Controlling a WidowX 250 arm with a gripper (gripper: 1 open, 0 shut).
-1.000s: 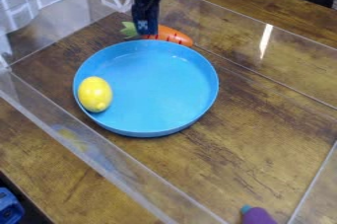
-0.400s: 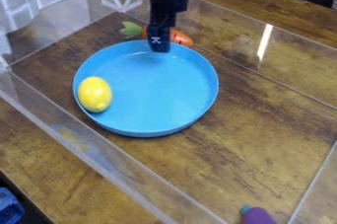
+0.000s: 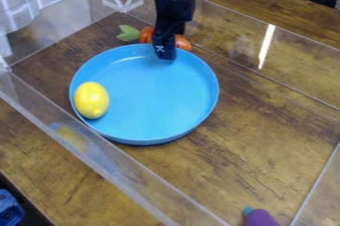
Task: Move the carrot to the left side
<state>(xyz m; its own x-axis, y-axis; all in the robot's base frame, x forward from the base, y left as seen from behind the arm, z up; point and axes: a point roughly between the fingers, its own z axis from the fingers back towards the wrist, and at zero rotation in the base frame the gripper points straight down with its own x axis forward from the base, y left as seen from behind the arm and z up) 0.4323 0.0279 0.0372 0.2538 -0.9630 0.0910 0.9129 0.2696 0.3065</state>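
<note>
- The claw [image 3: 163,48] is black and points steeply downward, its tip hanging over the far rim of a blue plate [image 3: 186,120].
- Its jaws are hard to separate against the dark body from this angle; they stand spread wide, with nothing seen held between them.
- The arm above the claw rises almost straight up and is cut off by the top edge of the picture.
- The carrot [image 3: 181,44], small and orange, lies on the table just behind the plate's far rim, directly behind the claw.
- The claw hides the carrot's middle: only an orange bit shows on each side of it, and the green top is plainly seen to the left.
- Whether the claw touches the carrot cannot be told.
- A yellow lemon [image 3: 90,100] sits inside the plate, near its left edge.
- The plate rests on a dark wooden table [image 3: 272,120] with clear plastic walls around it.
- A purple object [image 3: 260,217] is cut off at the bottom right corner.
</note>
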